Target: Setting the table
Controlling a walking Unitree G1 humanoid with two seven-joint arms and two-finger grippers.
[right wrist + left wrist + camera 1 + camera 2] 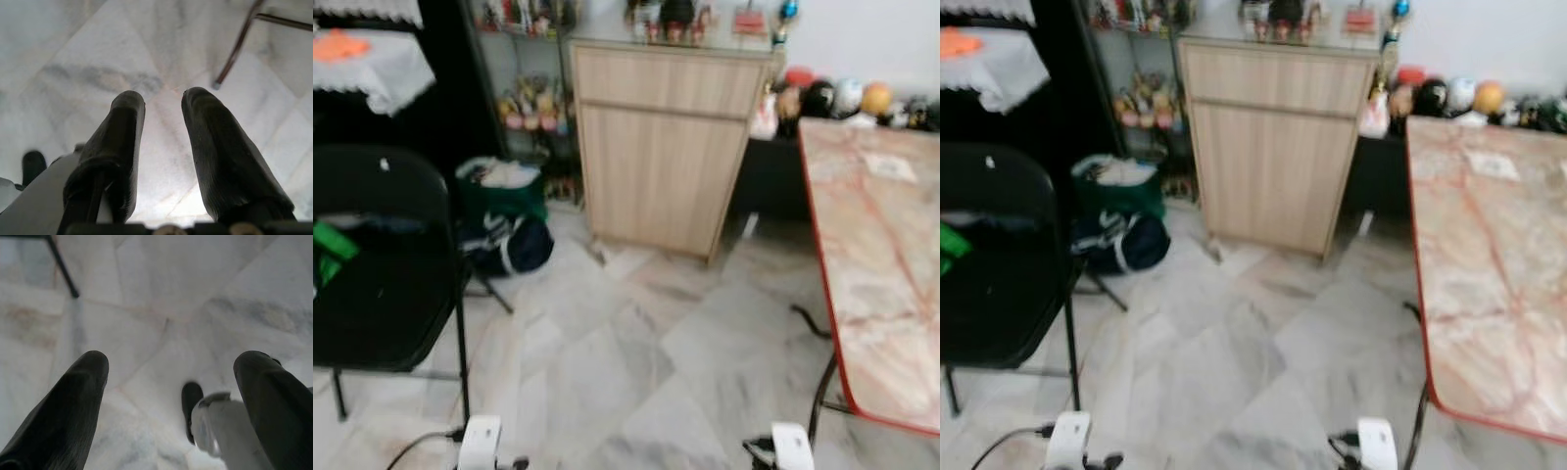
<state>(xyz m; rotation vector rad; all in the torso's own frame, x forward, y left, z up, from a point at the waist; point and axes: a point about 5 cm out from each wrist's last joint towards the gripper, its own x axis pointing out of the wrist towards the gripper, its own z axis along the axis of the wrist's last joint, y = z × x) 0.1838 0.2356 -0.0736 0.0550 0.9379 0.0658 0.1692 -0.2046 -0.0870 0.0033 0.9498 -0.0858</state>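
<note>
A table (881, 294) with a pink marble-patterned top and a red edge stands at the right, and a small white sheet (891, 166) lies near its far end. Both arms hang low over the pale marble floor (626, 362); the white left wrist (480, 443) and right wrist (793, 446) show at the bottom edge. In the left wrist view my left gripper (171, 364) is open, fingers wide apart, nothing between them. In the right wrist view my right gripper (163, 100) is open with a narrower gap and holds nothing; a table leg (234, 49) stands just beyond it.
A black folding chair (382, 264) with something green on it stands at the left. A wooden cabinet (661, 147) is straight ahead, with bags (504, 220) on the floor beside it. Round objects (832, 98) line the wall behind the table. Open floor lies between chair and table.
</note>
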